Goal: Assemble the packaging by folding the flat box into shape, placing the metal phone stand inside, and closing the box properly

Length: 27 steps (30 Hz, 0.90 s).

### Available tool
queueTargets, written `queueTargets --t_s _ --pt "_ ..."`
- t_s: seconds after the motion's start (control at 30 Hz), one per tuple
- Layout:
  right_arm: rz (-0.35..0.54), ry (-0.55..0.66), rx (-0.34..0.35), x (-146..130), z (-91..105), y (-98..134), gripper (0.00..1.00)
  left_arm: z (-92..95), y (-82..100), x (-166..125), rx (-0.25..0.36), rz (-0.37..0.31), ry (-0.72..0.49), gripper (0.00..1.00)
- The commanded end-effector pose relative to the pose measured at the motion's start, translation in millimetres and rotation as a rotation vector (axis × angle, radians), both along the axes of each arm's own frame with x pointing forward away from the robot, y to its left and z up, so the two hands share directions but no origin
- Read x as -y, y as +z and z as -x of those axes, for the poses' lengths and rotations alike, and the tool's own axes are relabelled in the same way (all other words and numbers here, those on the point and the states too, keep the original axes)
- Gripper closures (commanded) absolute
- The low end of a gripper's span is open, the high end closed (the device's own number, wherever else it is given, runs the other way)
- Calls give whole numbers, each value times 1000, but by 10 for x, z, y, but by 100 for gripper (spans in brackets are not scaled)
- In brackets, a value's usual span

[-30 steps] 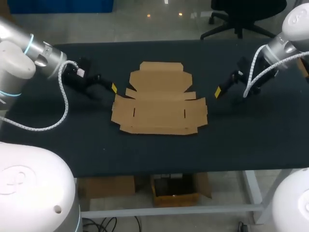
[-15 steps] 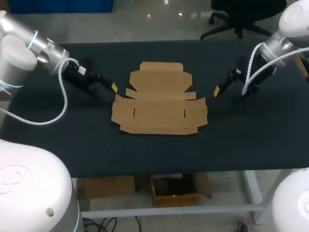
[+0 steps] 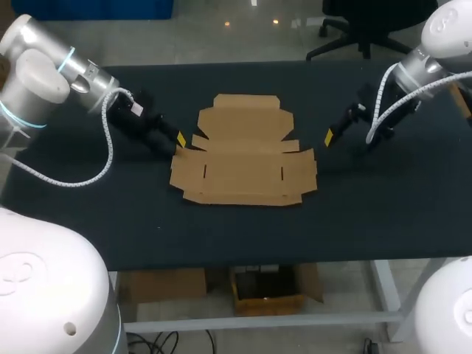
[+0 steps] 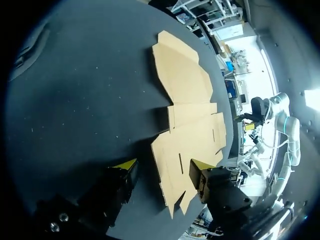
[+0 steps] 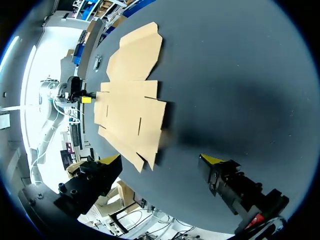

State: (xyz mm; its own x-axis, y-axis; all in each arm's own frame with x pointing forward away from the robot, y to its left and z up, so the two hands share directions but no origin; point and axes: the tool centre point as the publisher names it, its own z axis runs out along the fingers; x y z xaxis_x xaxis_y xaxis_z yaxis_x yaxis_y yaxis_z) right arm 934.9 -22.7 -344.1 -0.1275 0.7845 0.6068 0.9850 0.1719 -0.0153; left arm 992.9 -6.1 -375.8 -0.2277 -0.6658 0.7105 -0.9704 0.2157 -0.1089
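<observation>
Matt cardboard flat box (image 3: 243, 158) on dull black tabletop (image 3: 369, 214) (faintly speckled)

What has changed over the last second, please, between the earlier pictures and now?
The left pincer moved in toward the flat cardboard box and is now at its left flaps, open and gripping nothing. The right pincer edged slightly nearer the box's right side and is also open. The box itself lies flat on the table where it was.
</observation>
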Motion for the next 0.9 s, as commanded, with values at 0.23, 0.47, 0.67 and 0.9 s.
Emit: queueTargets --t_s 0.23,0.47,0.67,0.9 --pt "16 3 -2 -57 2 -38 0 95 -180 83 -33 11 4 61" --pt "16 8 -6 -55 7 -69 0 135 -200 106 -43 9 11 100" --pt "10 7 -13 -32 -1 -91 0 273 -138 119 -21 17 -4 100" --pt "12 8 -19 -67 13 -96 0 481 -145 123 -36 63 23 100"
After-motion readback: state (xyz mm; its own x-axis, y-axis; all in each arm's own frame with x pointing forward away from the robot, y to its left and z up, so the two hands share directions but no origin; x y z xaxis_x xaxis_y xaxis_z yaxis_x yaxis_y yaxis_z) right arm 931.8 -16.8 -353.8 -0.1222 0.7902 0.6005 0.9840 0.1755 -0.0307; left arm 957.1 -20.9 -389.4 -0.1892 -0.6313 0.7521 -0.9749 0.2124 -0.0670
